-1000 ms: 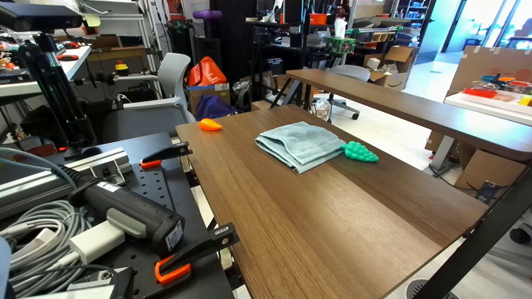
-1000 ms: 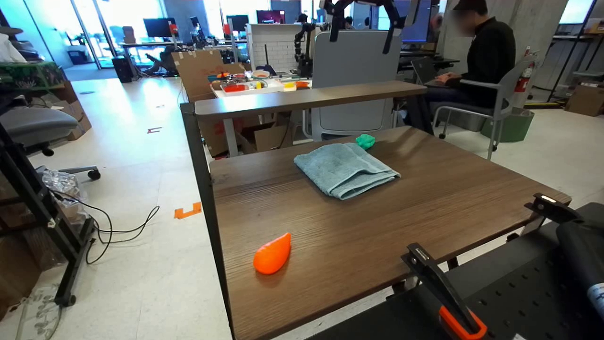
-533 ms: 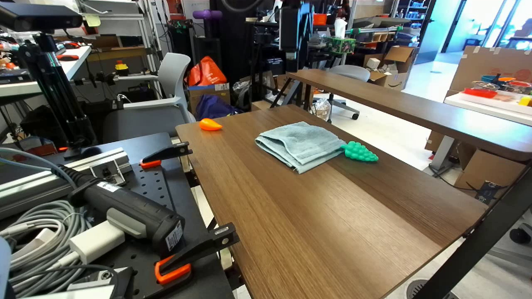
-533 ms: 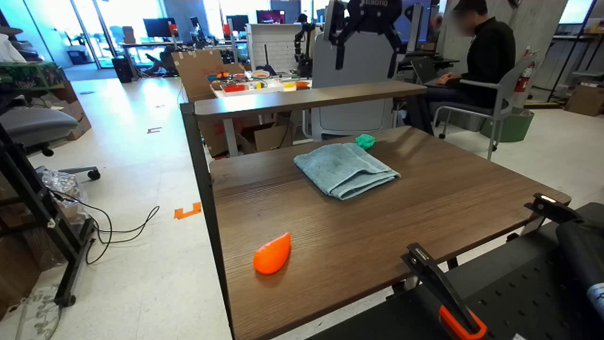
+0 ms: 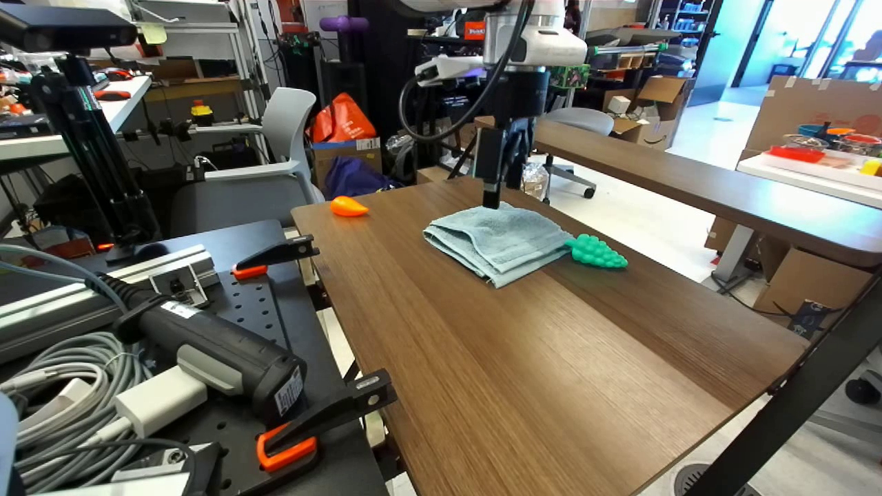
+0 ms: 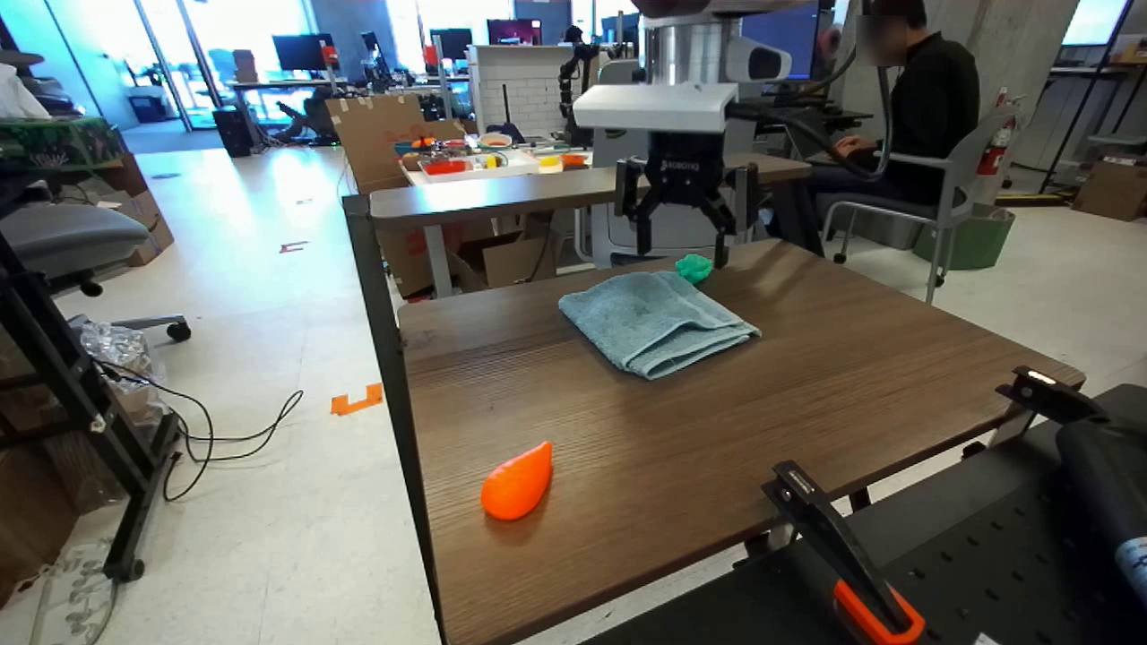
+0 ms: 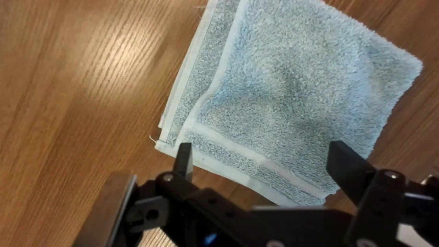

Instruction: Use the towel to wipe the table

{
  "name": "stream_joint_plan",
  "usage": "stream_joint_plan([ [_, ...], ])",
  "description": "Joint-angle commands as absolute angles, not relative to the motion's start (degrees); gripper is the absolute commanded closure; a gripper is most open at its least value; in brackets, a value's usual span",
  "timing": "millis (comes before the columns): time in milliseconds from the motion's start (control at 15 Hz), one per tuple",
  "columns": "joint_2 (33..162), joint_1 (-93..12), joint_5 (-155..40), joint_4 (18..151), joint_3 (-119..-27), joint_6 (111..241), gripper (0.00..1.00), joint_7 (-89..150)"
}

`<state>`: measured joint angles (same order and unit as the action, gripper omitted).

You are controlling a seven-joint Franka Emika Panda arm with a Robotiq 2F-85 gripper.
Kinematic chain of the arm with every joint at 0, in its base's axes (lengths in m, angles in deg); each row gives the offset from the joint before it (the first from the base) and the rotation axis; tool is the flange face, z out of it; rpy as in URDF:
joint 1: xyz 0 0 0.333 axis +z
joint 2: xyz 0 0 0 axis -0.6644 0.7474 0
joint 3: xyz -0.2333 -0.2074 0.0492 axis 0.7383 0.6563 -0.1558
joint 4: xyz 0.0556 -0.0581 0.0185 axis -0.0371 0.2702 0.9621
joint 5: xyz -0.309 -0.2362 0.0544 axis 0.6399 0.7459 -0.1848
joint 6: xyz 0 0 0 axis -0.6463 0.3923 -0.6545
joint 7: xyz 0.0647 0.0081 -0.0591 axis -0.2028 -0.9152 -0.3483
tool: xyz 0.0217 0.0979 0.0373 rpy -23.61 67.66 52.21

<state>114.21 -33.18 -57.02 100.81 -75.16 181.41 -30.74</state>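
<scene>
The towel (image 5: 499, 238) is a pale grey-blue cloth, folded roughly square. It lies flat on the dark brown table (image 5: 551, 358) in both exterior views; it also shows in an exterior view (image 6: 645, 309) and large in the wrist view (image 7: 295, 79). My gripper (image 6: 683, 248) points down, open, with nothing between its fingers. In an exterior view (image 5: 503, 193) a fingertip overlaps the towel's far edge. In the wrist view (image 7: 259, 147) the fingers spread across one hemmed edge of the towel and appear above it. The exact height gap cannot be told.
A green grape-like toy (image 5: 597, 252) lies against the towel's corner. An orange drop-shaped toy (image 6: 517, 484) lies near a table end. A raised wooden shelf (image 6: 582, 186) runs along one long side. A black bench with clamps (image 5: 317, 420) adjoins the opposite side.
The arm has come down into both exterior views, and the gripper has dropped from high up to just above the towel's area. It stays open. The towel and toys have not moved.
</scene>
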Motion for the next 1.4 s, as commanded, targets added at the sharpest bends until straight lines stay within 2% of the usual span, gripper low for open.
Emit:
stream_joint_plan([
  [0,119.45,-32.85,-58.84,95.16,-73.79,181.29,0.0,-30.47],
  [1000,119.32,-39.74,-76.48,104.77,-81.74,198.25,0.0,-6.1],
  [1067,120.66,-36.81,-74.67,102.69,-77.95,194.85,0.0,-9.2],
  [1333,120.54,-37.22,-76.59,103.14,-79.35,196.5,0.0,-6.97],
])
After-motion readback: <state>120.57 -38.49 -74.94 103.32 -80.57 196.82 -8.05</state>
